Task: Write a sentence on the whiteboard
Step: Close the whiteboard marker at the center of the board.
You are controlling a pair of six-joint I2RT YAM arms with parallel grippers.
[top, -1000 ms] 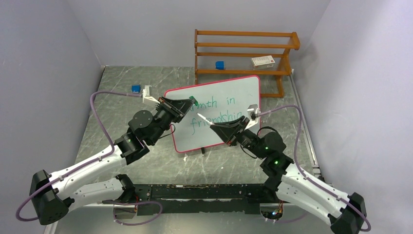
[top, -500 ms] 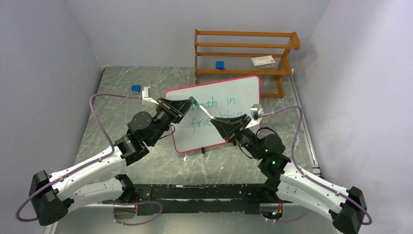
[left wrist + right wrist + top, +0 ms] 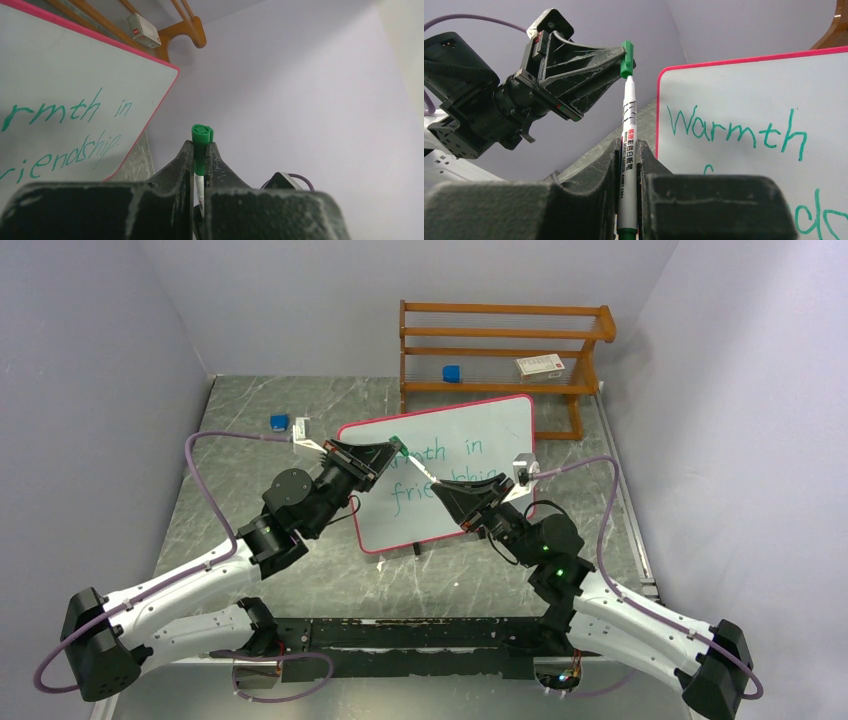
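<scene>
A: Where is the board [image 3: 512, 425]?
B: It is on the grey table [image 3: 250, 400], in the middle, just in front of the wooden rack [image 3: 500, 335]. Its far right corner is near the foot of the rack. The green writing on it reads "Warmth in friendship."
A: And where are the grippers relative to it?
B: From above, the left one is over the left half of the board, the right one over the middle and right half. The left gripper [image 3: 394, 450] comes in across the left edge, near the far left corner. The right gripper [image 3: 437, 492] comes from the near side and is over the second line of the writing. Their tips point at each other.
A: Do they hold something?
B: Yes. The right gripper is clenched on the white barrel of a marker [image 3: 628, 115]. The left gripper is clenched on its green cap [image 3: 202, 135]. The marker runs straight between the two.
A: Does the marker touch the board?
B: In the right wrist view the board is to the right of the marker, apart from it. How high the marker is above the board, I cannot tell.
</scene>
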